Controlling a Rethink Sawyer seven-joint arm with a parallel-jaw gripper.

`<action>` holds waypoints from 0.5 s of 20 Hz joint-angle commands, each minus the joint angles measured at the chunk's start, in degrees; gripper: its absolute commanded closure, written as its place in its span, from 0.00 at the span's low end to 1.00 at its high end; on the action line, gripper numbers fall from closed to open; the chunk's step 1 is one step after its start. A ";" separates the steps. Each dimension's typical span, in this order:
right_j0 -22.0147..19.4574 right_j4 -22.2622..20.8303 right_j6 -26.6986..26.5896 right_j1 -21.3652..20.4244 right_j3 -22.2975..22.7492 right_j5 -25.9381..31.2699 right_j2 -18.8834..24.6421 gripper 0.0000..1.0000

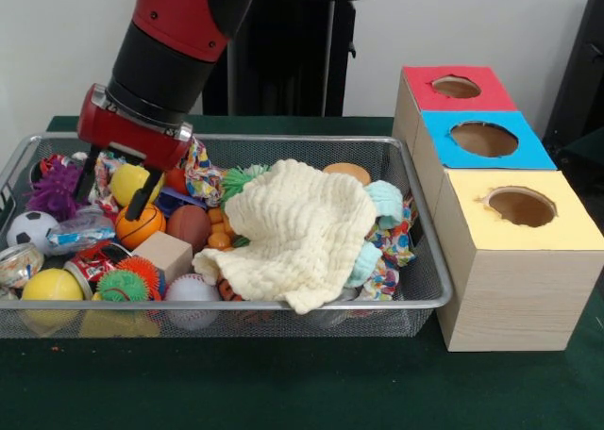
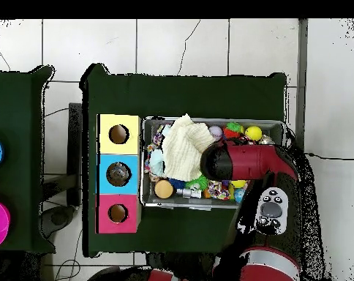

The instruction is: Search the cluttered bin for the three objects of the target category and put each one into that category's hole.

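Front view, gripper (image 1: 113, 187) over bin (image 1: 429, 293), no legible writing

front view sits low and close; overhead looks straight down; both share bin (image 1: 415, 180).

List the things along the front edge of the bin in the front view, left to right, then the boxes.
Yellow ball → spiky orange-green ball → baseball → cream cloth → yellow-topped box.
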 commanded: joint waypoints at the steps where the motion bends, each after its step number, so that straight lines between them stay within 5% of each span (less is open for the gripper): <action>1: 0.22 2.08 5.42 1.90 1.81 1.66 6.35 0.00; 10: 1.85 -1.38 6.94 7.12 -2.30 -3.62 2.22 0.00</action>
